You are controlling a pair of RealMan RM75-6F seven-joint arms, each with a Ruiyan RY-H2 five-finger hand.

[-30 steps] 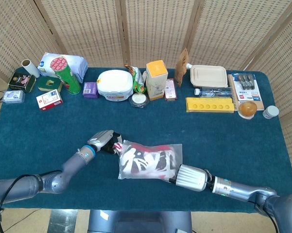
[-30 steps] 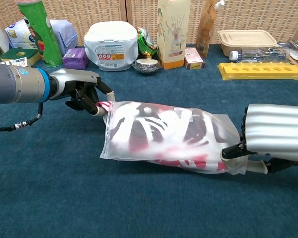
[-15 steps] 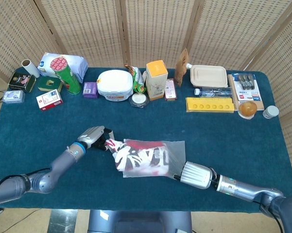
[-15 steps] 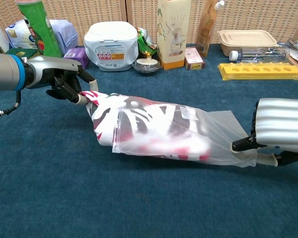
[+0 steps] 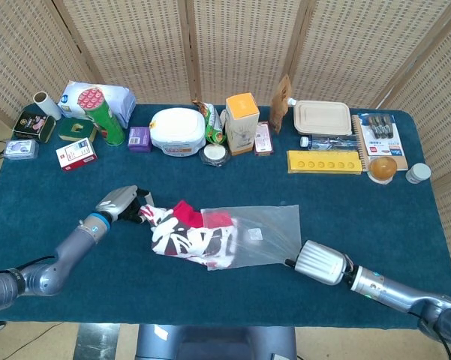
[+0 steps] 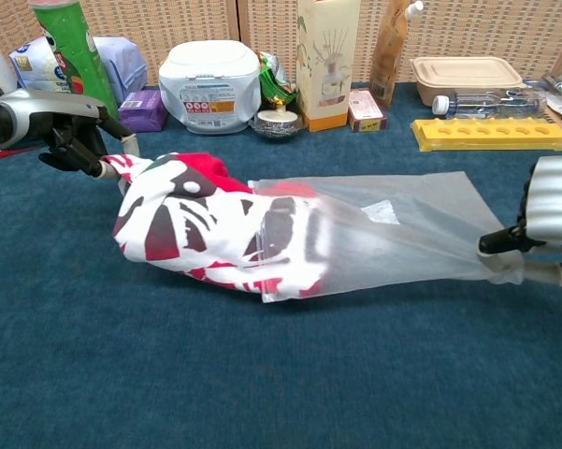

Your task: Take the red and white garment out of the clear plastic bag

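On the blue table, the left hand pinches the red and white garment, half out of the clear plastic bag, whose far end the right hand pinches

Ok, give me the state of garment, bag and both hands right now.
red and white garment: more than half out of the bag.
clear plastic bag: open at its left end, stretched flat.
left hand: pinching the garment's end.
right hand: pinching the bag's closed end.

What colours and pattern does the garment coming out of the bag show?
The garment is white with black and red patches, solid red on top; clearest in the chest view.
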